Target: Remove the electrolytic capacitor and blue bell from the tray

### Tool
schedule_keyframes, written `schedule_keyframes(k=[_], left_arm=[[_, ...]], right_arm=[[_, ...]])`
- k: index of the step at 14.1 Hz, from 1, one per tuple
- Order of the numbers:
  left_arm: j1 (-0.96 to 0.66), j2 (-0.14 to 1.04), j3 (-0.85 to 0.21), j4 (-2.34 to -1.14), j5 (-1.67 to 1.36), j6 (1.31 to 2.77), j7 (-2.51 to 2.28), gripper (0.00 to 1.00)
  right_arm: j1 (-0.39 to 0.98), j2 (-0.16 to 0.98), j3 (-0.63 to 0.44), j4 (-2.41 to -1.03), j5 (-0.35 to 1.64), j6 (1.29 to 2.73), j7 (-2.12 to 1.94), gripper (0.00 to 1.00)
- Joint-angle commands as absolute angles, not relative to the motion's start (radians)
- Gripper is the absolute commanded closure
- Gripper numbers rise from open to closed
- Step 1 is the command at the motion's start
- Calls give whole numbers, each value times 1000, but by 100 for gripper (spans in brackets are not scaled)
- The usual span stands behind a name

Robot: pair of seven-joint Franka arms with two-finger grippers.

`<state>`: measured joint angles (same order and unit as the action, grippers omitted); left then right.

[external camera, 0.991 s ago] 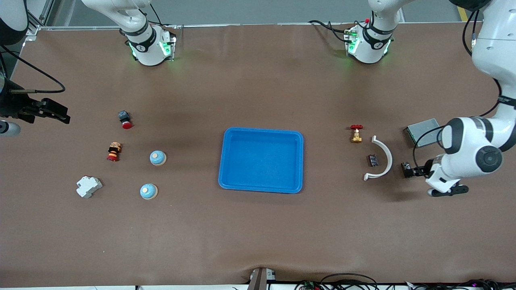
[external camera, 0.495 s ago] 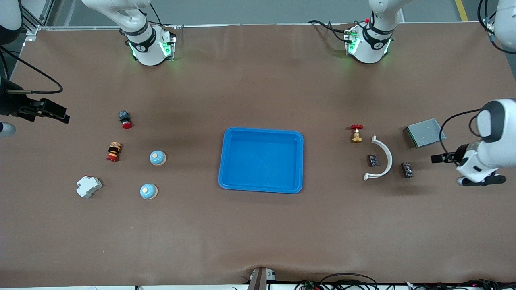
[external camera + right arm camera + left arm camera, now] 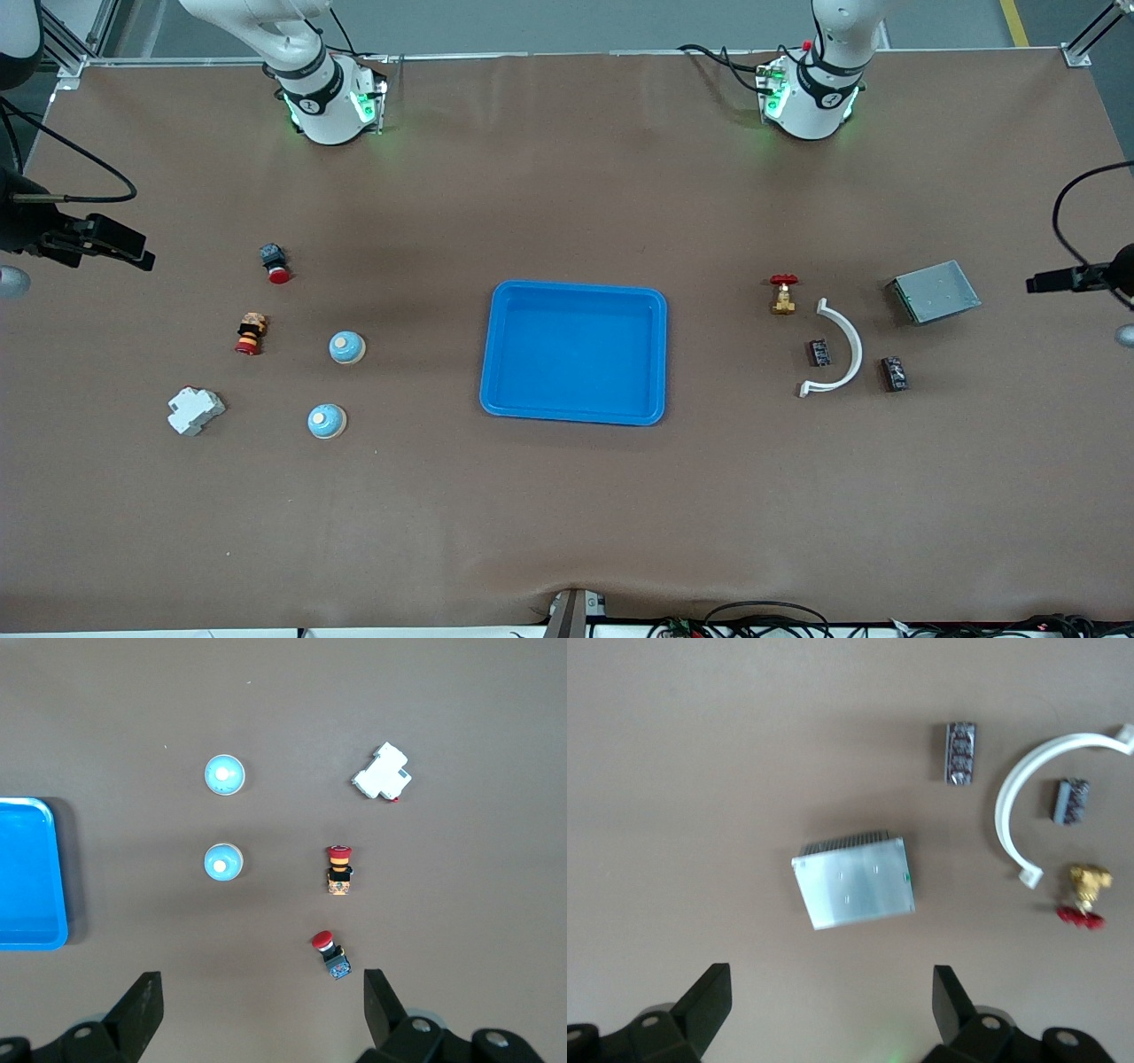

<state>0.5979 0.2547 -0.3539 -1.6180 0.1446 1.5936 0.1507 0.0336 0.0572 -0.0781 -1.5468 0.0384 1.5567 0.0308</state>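
Two blue dome bells (image 3: 347, 346) (image 3: 327, 421) stand on the table toward the right arm's end. Two small dark capacitors (image 3: 820, 353) (image 3: 894, 373) lie toward the left arm's end, one on each side of a white arc. A blue tray (image 3: 574, 354) sits mid-table with nothing in it. My left gripper (image 3: 830, 1005) is open and empty, high over the table edge beside a grey heat sink (image 3: 854, 881). My right gripper (image 3: 262, 1005) is open and empty, high over the right arm's end of the table. The bells (image 3: 225, 775) (image 3: 222, 862) show in the right wrist view.
A white curved piece (image 3: 848, 330), a red-handled brass valve (image 3: 783, 293) and the heat sink (image 3: 935, 291) lie near the capacitors. Two red push buttons (image 3: 275, 262) (image 3: 250, 333) and a white breaker (image 3: 195, 410) lie near the bells.
My left arm has pulled back from the capacitor nearer the heat sink toward the table's edge. That capacitor stays on the table. The right arm has barely moved.
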Motion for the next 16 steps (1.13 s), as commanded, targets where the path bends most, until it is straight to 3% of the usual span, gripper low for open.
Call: schedule_keyframes(k=[1,11,16], left_arm=[[604,213,-359,-1583,82,1528,163,0],[519,155,-354,-1494,57,1484,144,0],[237,160,-163,-1460,55,1457,134,0]], right_arm=[[26,26,-75,-1577,57,1566,43,0],[11,29,-67,-1580,57,1574,43,0],[5,31,-66,-1583,58,1583,43,0]])
